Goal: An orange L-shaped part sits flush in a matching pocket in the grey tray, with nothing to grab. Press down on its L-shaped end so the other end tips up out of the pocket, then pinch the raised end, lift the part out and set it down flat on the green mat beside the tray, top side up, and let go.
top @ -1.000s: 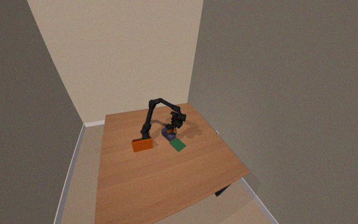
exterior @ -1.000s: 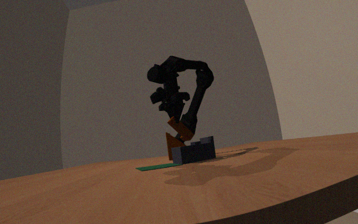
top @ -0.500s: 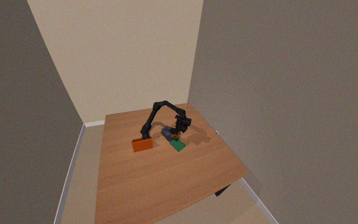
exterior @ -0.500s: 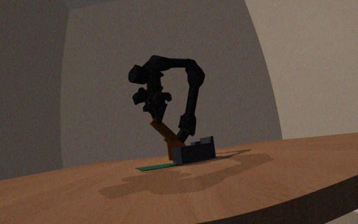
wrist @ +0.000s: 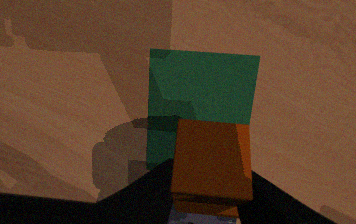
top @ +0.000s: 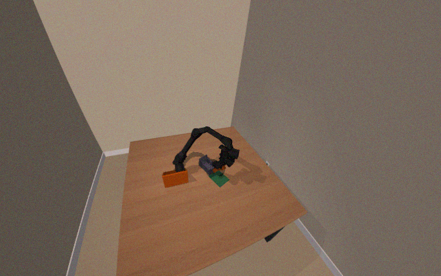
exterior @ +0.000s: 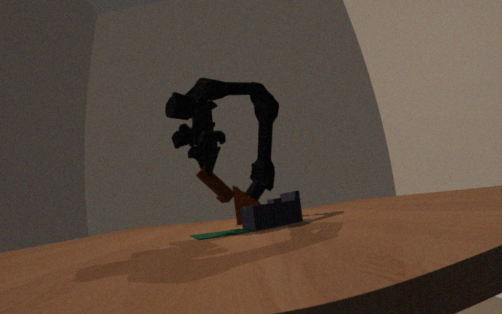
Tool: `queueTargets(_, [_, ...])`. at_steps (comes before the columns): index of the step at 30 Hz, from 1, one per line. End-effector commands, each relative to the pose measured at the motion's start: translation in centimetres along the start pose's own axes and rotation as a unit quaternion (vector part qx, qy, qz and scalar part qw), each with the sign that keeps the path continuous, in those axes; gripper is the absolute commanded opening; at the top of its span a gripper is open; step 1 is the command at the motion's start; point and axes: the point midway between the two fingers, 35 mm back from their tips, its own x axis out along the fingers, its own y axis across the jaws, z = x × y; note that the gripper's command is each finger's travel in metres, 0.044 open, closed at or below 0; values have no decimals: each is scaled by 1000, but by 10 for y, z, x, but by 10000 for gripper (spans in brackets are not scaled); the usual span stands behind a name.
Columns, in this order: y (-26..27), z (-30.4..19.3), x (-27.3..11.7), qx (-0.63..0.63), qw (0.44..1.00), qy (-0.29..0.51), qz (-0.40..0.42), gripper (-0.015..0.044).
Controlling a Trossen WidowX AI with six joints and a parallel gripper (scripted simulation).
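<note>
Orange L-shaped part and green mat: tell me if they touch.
Apart. The exterior view shows the orange L-shaped part hanging tilted from the gripper, with open wall visible between it and the flat green mat.

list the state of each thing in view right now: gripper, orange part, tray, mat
gripper: shut on the orange part's upper end
orange part: out of the tray, held tilted in the air, above the mat in the wrist view
grey tray: on the table, part no longer in it
green mat: flat on the table beside the tray, nothing resting on it yet
</note>
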Motion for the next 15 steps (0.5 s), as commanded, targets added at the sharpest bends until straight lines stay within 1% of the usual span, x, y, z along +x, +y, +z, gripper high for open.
queueTargets(1, [0, 2, 4, -1, 1000, -1, 0, 0])
queueTargets(15, [1, 2, 27, -1, 1000, -1, 0, 0])
